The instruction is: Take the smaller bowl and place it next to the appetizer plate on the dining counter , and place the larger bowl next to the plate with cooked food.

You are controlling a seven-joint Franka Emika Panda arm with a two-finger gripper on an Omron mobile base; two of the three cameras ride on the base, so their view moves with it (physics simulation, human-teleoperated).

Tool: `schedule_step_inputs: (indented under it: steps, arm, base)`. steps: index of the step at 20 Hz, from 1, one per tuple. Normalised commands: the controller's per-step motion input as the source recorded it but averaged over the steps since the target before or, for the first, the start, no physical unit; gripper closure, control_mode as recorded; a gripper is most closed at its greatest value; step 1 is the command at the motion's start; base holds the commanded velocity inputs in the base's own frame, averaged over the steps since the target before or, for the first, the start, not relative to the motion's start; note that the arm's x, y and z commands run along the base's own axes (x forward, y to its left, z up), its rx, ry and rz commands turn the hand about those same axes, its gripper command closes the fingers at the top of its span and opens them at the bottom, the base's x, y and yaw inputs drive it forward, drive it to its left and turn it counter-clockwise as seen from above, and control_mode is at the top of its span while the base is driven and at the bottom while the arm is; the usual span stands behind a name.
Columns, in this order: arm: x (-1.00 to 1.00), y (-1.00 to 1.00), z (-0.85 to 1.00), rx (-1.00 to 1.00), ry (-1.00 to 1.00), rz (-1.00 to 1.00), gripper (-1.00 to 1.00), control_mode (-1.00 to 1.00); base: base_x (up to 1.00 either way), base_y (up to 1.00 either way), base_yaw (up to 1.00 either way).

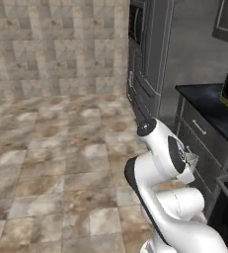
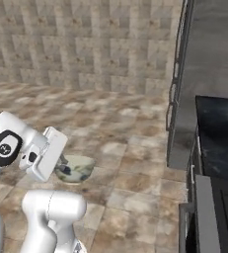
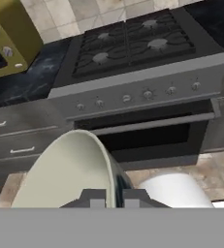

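The larger bowl, white with a dark blue pattern outside and a pale inside, hangs above the tiled floor in front of the arm. My gripper is shut on its near rim, the fingers mostly hidden behind the white hand. In the hand view the bowl stands on edge at the lower left, showing its pale inside, and my gripper pinches its rim between the two dark fingertips. The smaller bowl, both plates and the dining counter are out of view.
A grey stove with gas burners and an oven door faces the hand. A yellow microwave sits on the black worktop over grey cabinets. A tall dark fridge stands beyond. Open tiled floor lies to the left.
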Motion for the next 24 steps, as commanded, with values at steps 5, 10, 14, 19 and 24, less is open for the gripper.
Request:
schedule_step_inputs:
  steps: [5, 10, 14, 19, 24]
  arm:
    - [0.0, 0.0, 0.0, 0.0, 0.0, 0.0, 1.0, 1.0]
    - [0.0, 0.0, 0.0, 0.0, 0.0, 0.0, 1.0, 1.0]
    - [0.0, 0.0, 0.0, 0.0, 0.0, 0.0, 1.0, 1.0]
    - [0.0, 0.0, 0.0, 0.0, 0.0, 0.0, 1.0, 1.0]
    - [0.0, 0.0, 0.0, 0.0, 0.0, 0.0, 1.0, 1.0]
  base:
    - [1.0, 0.4, 0.34]
    - [1.0, 0.47, 0.37]
    - [1.0, 0.44, 0.37]
    - [1.0, 0.37, 0.37]
    - [1.0, 0.23, 0.41]
